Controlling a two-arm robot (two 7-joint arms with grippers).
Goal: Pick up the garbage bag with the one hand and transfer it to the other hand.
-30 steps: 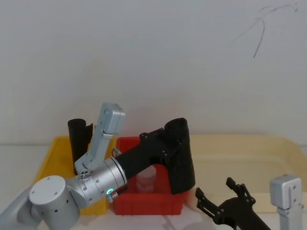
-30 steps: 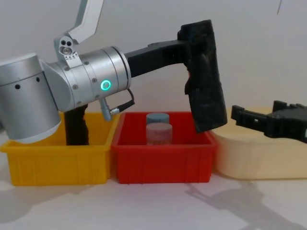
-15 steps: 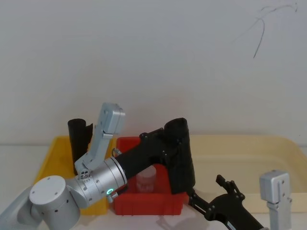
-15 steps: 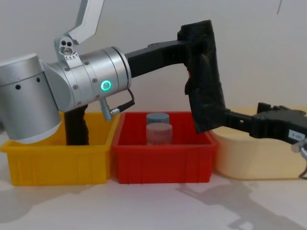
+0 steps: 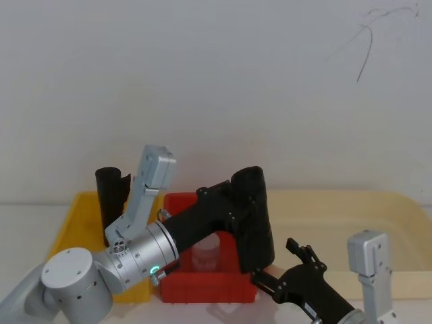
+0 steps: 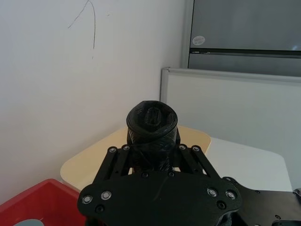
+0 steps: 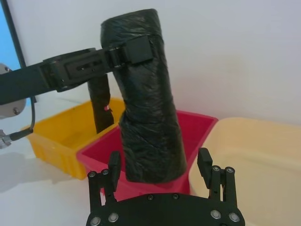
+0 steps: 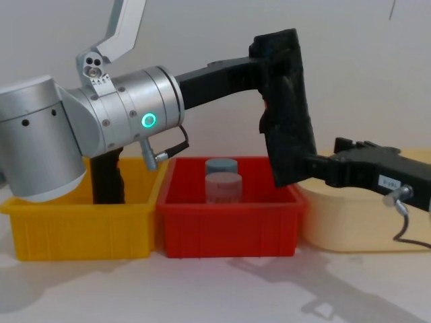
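L gripper (image 8: 268, 70): fingers clamped on the garbage bag (image 8: 289, 121), gripping it near the upper end, one finger per side. In L wrist view the bag's rolled top end pokes out between the two fingers. Wrist is silver w/ green ring (image 8: 148, 121) lit, arm reaching in from the robot's left, up and over the bins.

Garbage bag: off the surface, held in air, roughly upright w/ slight tilt, lower end swung toward the robot's right. In chest view its lower end hangs over the right part of the red bin (image 8: 229, 229), near the edge by the cream tray (image 8: 350, 222). Can't tell if the bottom touches the bin rim.

R gripper (image 7: 159, 162): fingers apart, one on each side of the bag's lower end, not closed on it. R wrist view shows a gap betw the right-hand finger and the bag; other finger is just beside the plastic, contact unclear. Arm comes in low from the robot's right, over the cream tray.

Around: red bin holds two small jars (image 8: 222, 182), stacked-looking from the chest view. Yellow bin (image 8: 74, 229) touches the red bin on its left side and has a second black roll (image 5: 110, 192) standing in it, behind the L arm. Plain white wall behind.
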